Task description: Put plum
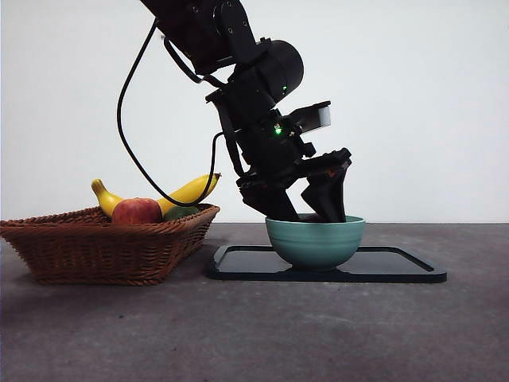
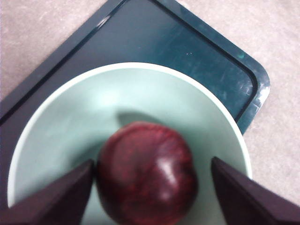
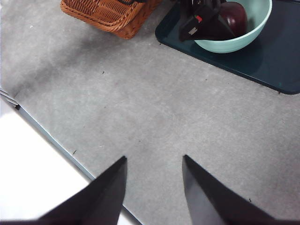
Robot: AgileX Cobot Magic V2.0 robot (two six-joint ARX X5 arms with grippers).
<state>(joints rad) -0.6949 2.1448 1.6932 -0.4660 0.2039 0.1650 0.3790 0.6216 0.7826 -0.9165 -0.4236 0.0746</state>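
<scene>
Resting inside the pale green bowl (image 2: 140, 93), the plum (image 2: 147, 173) has not been picked up yet, so the main step of the task is still to be done; what comes next is for the left gripper (image 2: 150, 187) to close on it and lift it out. In the left wrist view its two jaws stand spread on either side of the fruit, one just beside or touching the skin, the other a little apart, so it does not seem to be pinching anything. The front view shows that gripper (image 1: 310, 208) dipping into the bowl (image 1: 316, 239), which stands on a dark tray (image 1: 398, 267) beside a wicker basket (image 1: 95, 247) holding a banana (image 1: 187, 191) and a red apple-like fruit (image 1: 137, 211).

The plum is round, glossy, dark maroon with faint red streaks and a bright highlight on one side.

The right gripper (image 3: 154, 187) waits over bare table (image 3: 140, 93), jaws spread, holding nothing.
</scene>
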